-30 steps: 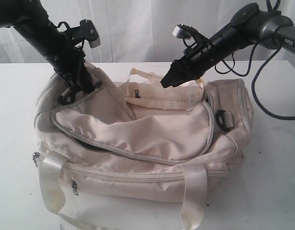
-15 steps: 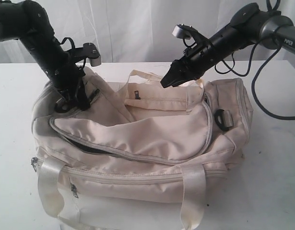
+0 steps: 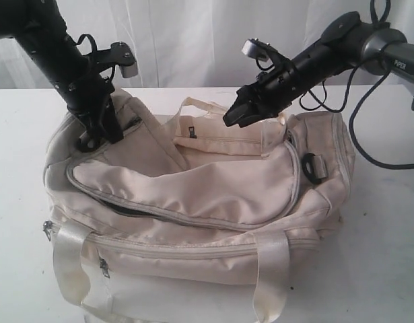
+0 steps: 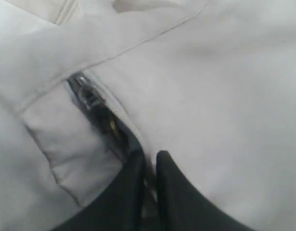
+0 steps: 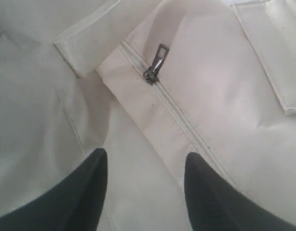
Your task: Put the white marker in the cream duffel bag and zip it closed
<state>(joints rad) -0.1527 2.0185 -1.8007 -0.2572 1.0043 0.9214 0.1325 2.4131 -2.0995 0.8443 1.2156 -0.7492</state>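
Observation:
The cream duffel bag (image 3: pixel 193 188) lies on the white table, its curved top flap loose and a dark gap (image 3: pixel 129 210) showing along the unzipped front edge. My left gripper (image 3: pixel 92 140) presses into the bag's left end. In the left wrist view it (image 4: pixel 148 156) is slightly open at the main zipper's pull, with the grey zipper track (image 4: pixel 97 108) running out from between the fingers. My right gripper (image 3: pixel 232 118) hovers open above the bag's back edge, over a small pocket zipper pull (image 5: pixel 156 65), holding nothing (image 5: pixel 145 159). The white marker is out of view.
Shiny webbing handles (image 3: pixel 72 262) (image 3: pixel 270 276) hang over the bag's front side. A black buckle (image 3: pixel 313 168) sits at the bag's right end. The right arm's cable (image 3: pixel 368 145) loops over the table at the right. A white curtain hangs behind.
My left gripper has shifted a little toward the front at the bag's left end; that end and the flap have barely moved. The right gripper has barely moved.

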